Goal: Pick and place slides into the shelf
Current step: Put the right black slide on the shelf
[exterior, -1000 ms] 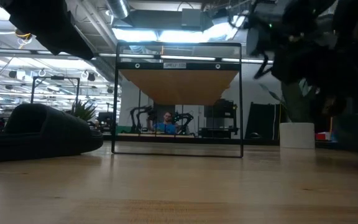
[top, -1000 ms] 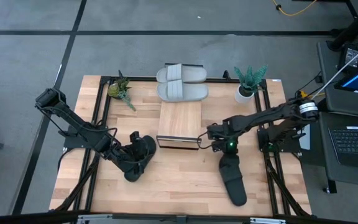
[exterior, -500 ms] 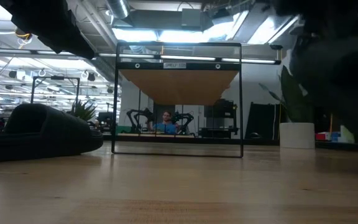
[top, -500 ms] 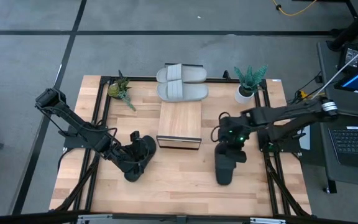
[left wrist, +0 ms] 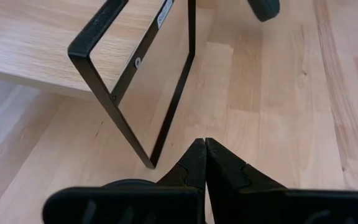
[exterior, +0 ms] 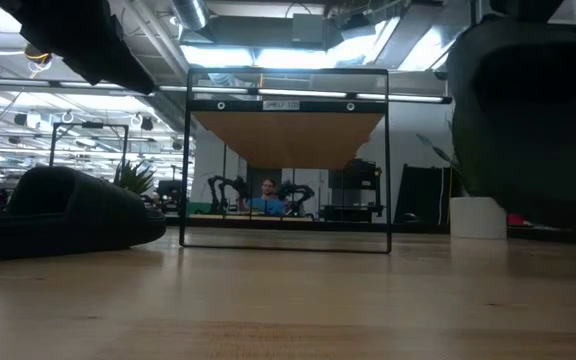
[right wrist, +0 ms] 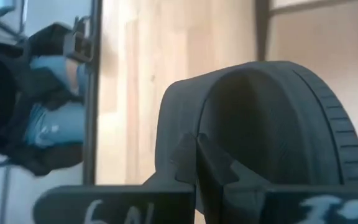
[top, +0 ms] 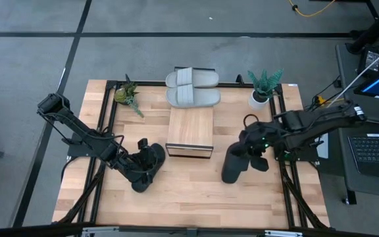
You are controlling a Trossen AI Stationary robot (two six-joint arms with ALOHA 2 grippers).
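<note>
Black smooth-strap slide (top: 233, 164) clamped in right gripper (top: 254, 146).

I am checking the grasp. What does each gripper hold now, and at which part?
The right gripper is shut on a black slide, pinching its smooth strap. The left gripper is shut, holding nothing.

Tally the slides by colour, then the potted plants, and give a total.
Light grey slides: 2
Black slides: 2, one by the left hand, one held in the right hand
Potted plants: 2, and
Total: 6
</note>
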